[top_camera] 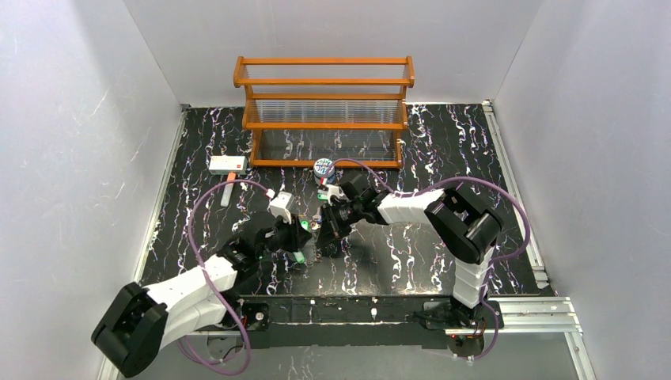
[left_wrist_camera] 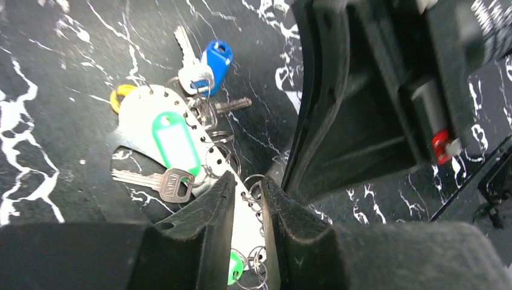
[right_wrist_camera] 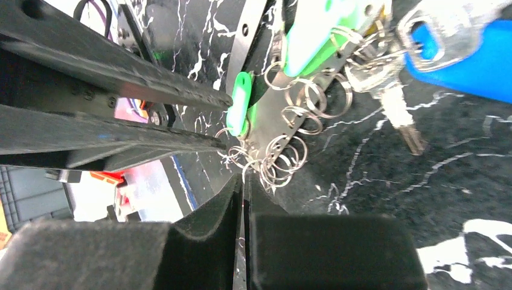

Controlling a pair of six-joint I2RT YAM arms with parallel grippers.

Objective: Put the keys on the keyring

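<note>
The keyring (left_wrist_camera: 140, 112) is a whitish flat oval with holes and small split rings along its edge. It lies on the black marbled table between the two grippers. Keys hang on it: one with a green tag (left_wrist_camera: 175, 142), a blue-headed one (left_wrist_camera: 216, 57), a yellow ring (left_wrist_camera: 119, 93) and a plain silver key (left_wrist_camera: 160, 181). My left gripper (left_wrist_camera: 247, 193) is slightly open around the keyring's narrow strip. My right gripper (right_wrist_camera: 243, 181) is shut on the keyring's ringed end, beside a small green tag (right_wrist_camera: 240, 103). In the top view both grippers (top_camera: 297, 241) (top_camera: 326, 237) meet mid-table.
A blue-and-white can (top_camera: 323, 168) stands just behind the right gripper. A white box with a red mark (top_camera: 228, 164) lies at the back left. A wooden rack (top_camera: 324, 103) stands along the back. The right gripper's body (left_wrist_camera: 362, 90) is close beside the left fingers.
</note>
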